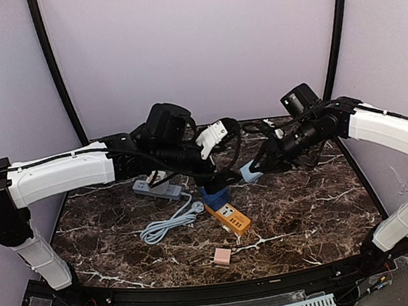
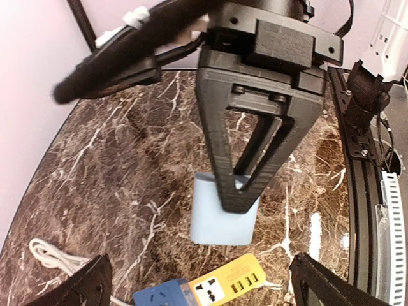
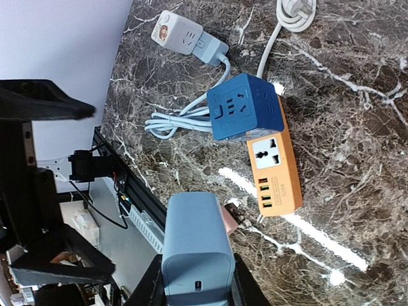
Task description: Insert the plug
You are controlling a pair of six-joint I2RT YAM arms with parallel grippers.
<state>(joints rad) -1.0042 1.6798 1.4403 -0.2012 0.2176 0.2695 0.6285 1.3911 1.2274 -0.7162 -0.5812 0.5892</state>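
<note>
Overhead, clamped in the closed right gripper (image 1: 256, 166) mid-frame: pale blue charger block (image 1: 248, 173), in the air just right of the blue cube socket (image 1: 214, 196) on the orange power strip (image 1: 229, 218); both arms reaching inward. From left wrist, left gripper (image 2: 203, 282) spread wide, empty. From right wrist, probably rigid, light, smooth-sided; best pinched across the flat faces; wrist tilted down toward the strip.

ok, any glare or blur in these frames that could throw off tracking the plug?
Right wrist: two bright glare streaks on the marble tabletop beside the orange power strip; the light-blue plug adapter is sharp. Left wrist: one small glare patch on the marble right of the adapter, and a black part at upper left is blurred. Top external: evenly lit, soft overall, no strong glare.
</note>
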